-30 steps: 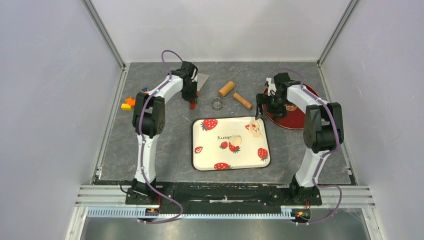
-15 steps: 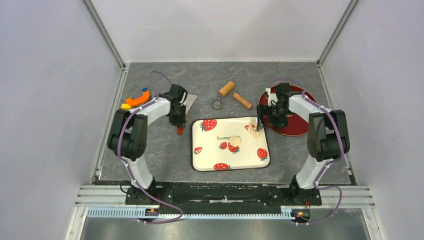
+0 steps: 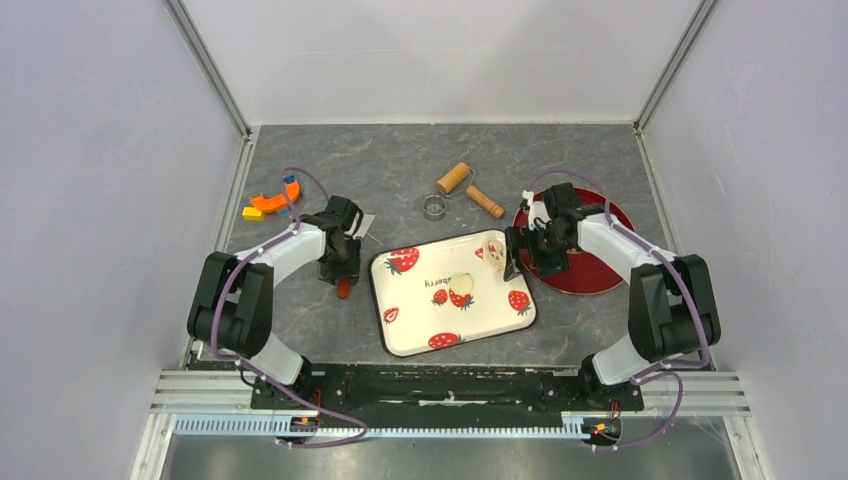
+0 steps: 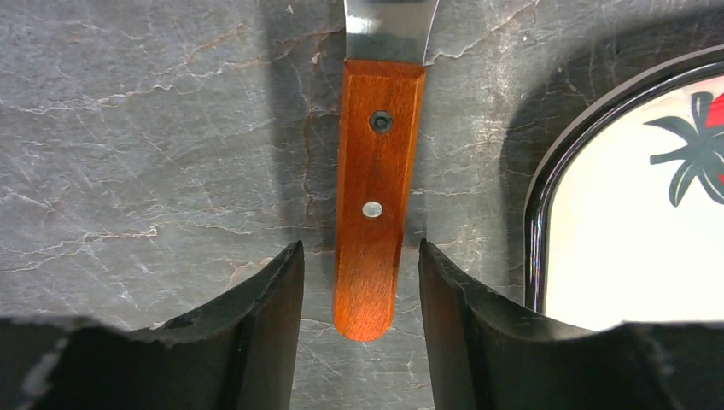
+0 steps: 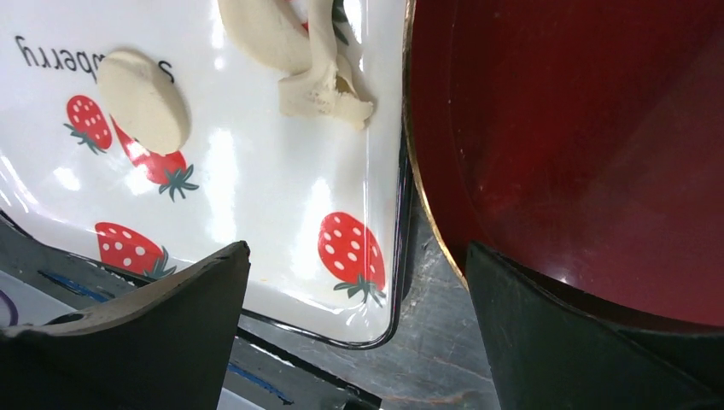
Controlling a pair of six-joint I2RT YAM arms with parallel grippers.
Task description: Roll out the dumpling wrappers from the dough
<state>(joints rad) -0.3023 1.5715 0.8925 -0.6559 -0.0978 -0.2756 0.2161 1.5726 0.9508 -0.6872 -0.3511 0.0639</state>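
Since a round cut from the dough lies apart from its trimmings, I judge the rolling done.

The grey table (image 3: pixel 400 160) carries the strawberry-print tray (image 3: pixel 485 325) near its middle. The tray is turned a little askew, and its right far corner is just beside the red plate (image 3: pixel 590 275).

Beyond the tray the wooden roller (image 3: pixel 455 178) lies on the table. Neither arm is near it.

My left gripper (image 4: pixel 359 256) is low over the table just left of the tray. Its jaws are apart on either side of the wooden handle of a scraper (image 4: pixel 376 188), with a gap showing on both sides, so it grips nothing.

My right gripper (image 5: pixel 357 256) is spread wide and empty above the tray's edge where it meets the plate.

A small metal ring cutter (image 3: pixel 434 207) sits between roller and tray.

The dough (image 5: pixel 143 98) rests on the tray's middle as a small round, rolled and cut out. A ragged dough scrap (image 5: pixel 307 60) lies at the tray's corner nearest the plate.

By my reckoning, what is left is to put away the tools and deal with the scrap.
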